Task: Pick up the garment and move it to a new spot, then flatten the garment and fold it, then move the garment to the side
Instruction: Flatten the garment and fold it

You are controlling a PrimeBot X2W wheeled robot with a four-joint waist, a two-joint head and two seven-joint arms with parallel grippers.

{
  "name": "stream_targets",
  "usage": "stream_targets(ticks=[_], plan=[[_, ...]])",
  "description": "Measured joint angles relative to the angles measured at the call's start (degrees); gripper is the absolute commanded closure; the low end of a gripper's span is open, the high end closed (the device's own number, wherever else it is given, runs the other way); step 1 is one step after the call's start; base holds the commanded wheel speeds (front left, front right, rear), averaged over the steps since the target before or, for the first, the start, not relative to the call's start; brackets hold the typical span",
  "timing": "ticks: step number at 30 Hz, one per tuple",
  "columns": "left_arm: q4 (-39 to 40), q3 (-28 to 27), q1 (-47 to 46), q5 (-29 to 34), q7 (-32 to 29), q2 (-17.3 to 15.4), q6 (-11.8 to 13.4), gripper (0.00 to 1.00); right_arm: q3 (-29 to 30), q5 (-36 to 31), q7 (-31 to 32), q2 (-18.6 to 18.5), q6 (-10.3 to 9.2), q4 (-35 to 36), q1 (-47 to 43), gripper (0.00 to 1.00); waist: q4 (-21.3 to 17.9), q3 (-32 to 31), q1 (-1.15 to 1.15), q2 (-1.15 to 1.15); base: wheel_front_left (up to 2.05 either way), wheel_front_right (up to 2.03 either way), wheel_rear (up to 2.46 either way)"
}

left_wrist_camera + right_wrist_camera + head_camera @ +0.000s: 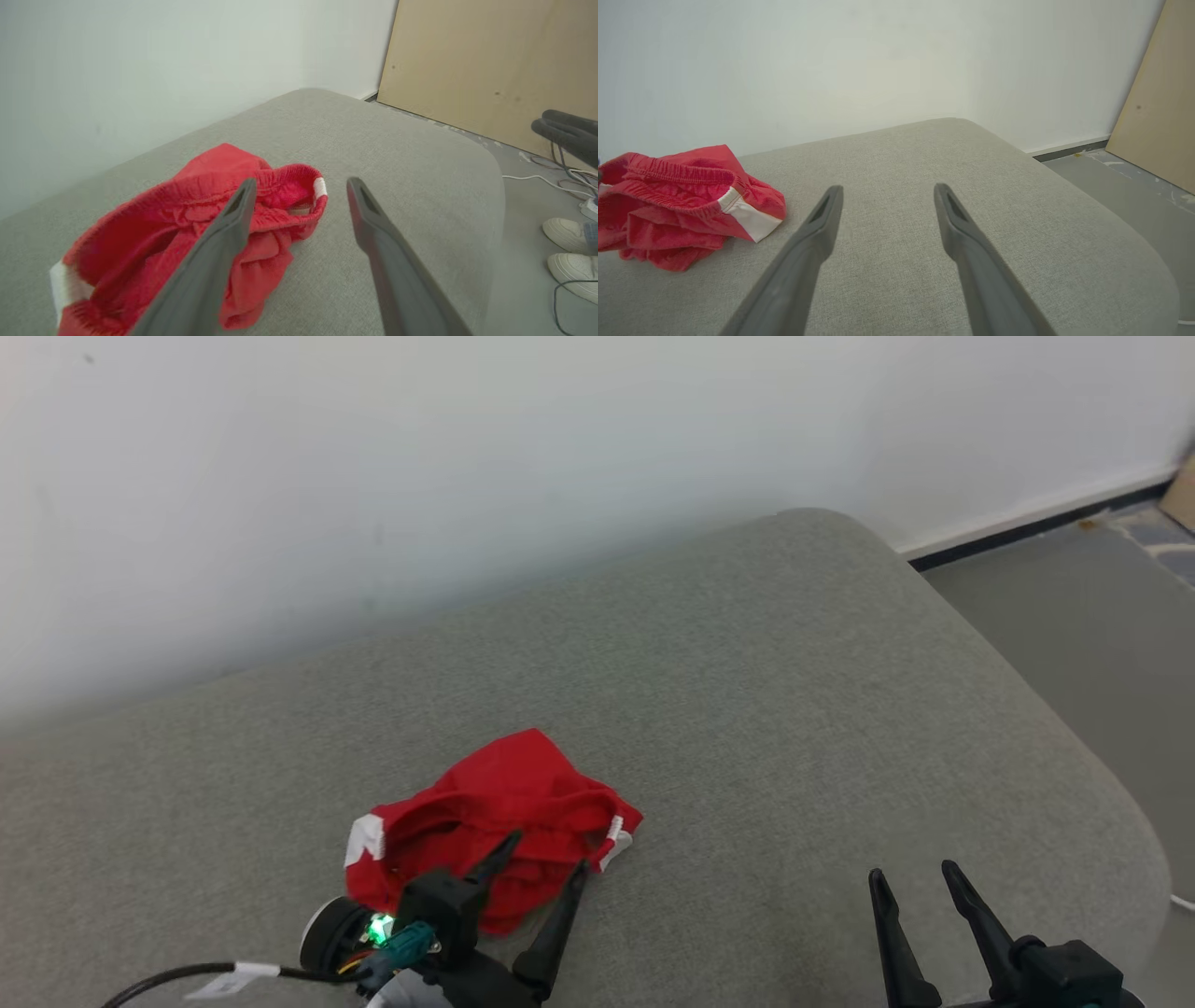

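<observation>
**Red garment in a heap, not picked up yet**

Head view: the red garment [495,803] lies bunched on the near left of the gray cushion [794,709]. The left gripper [547,851] hangs over it, likely lined up to grab it. The right gripper [911,870] sits well apart, near right.

Left wrist view: its 2 fingers are spread wide, 1 over the cloth, holding nothing.

Right wrist view: those jaws are wide too, over bare cushion, empty.

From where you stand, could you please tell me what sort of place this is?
Probably a bare indoor workroom: a grey upholstered seat against a white wall, tan board and loose cables nearby.
</observation>
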State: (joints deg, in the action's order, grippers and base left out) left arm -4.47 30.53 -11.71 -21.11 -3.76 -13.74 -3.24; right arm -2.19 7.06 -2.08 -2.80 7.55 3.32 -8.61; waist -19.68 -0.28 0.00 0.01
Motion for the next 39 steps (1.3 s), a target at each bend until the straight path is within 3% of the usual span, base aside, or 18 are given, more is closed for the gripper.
stream_targets(ticks=[8, 17, 21, 30, 39], plan=[[-8.02, 2.55, -5.29, 1.81, -2.60, 0.79, -0.78, 0.00, -1.07, 0.93, -0.67, -0.01, 0.00, -0.89, 0.28, 0.00, -6.10, 1.87, 0.00, 0.00, 0.00, 0.00, 0.00], [-18.07, 3.35, -10.66, 3.99, -6.45, 1.77, 1.41, 0.00, -1.52, 2.05, -1.99, 0.00, 0.00, -1.83, 0.82, 0.00, -9.79, 4.85, 0.00, 0.00, 0.00, 0.00, 0.00], [-20.34, 3.68, -12.05, 3.85, -6.83, 2.60, 1.21, 1.00, -1.32, 2.11, -2.25, 0.01, 0.00, -2.22, 1.16, 0.00, -10.19, 5.67, 0.01, 0.00, 0.00, 0.00, 0.00], [-20.76, 3.24, -14.14, 2.42, -2.48, 5.20, 0.44, 1.00, -0.85, 2.12, -2.21, 0.00, 0.00, -2.61, 1.47, 0.00, -8.10, 5.09, 0.00, -0.01, 0.00, 0.00, 0.00], [-13.97, 3.93, -26.96, 0.34, 3.18, 9.11, -2.35, 1.00, -1.08, 1.87, -1.45, 0.02, 0.00, -2.36, 1.51, 0.00, -3.91, 3.64, 0.00, -0.01, 0.00, 0.00, 0.00]])
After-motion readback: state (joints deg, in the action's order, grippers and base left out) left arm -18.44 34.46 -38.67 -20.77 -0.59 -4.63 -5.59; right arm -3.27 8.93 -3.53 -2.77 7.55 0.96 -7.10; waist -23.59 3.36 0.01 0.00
